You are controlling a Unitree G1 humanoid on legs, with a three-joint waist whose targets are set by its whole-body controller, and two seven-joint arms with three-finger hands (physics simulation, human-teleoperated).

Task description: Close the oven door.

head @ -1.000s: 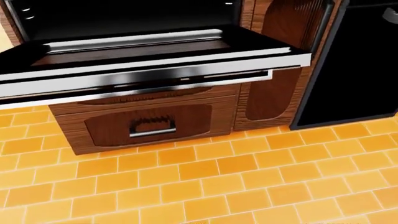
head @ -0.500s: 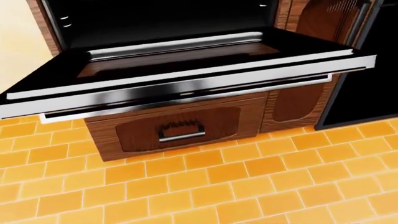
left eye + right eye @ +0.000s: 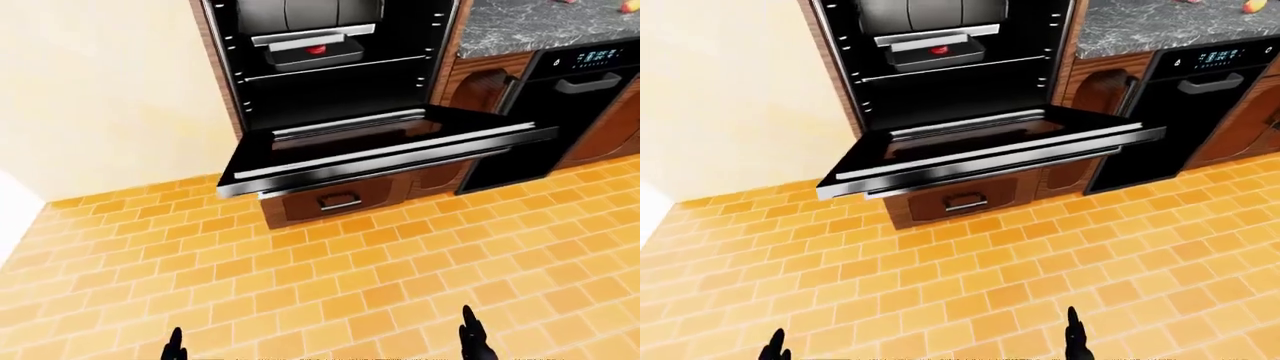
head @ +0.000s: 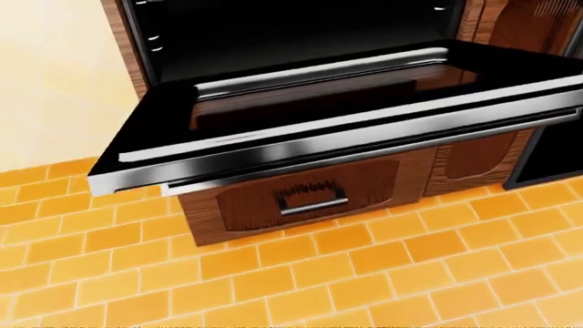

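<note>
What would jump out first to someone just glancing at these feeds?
The oven door hangs wide open, folded down flat and jutting out over the orange tile floor in the middle of the left-eye view, above a wooden drawer. Inside the dark oven cavity, a tray sits on an upper rack. Only fingertips of the left hand and right hand peek in at the bottom edge.

Left hand [image 3: 175, 346] and right hand [image 3: 470, 339]: only dark fingertips show above the bottom edge of the left-eye view; the palms are cut off, so finger posture cannot be determined. Oven door [image 4: 346, 102]: in the head view its right end runs past the right edge. Tray [image 3: 305, 52] inside the oven cavity: it holds a small red item [image 3: 316, 49] too small to identify. The stone surface [image 3: 540, 26] is cropped at the top edge.
</note>
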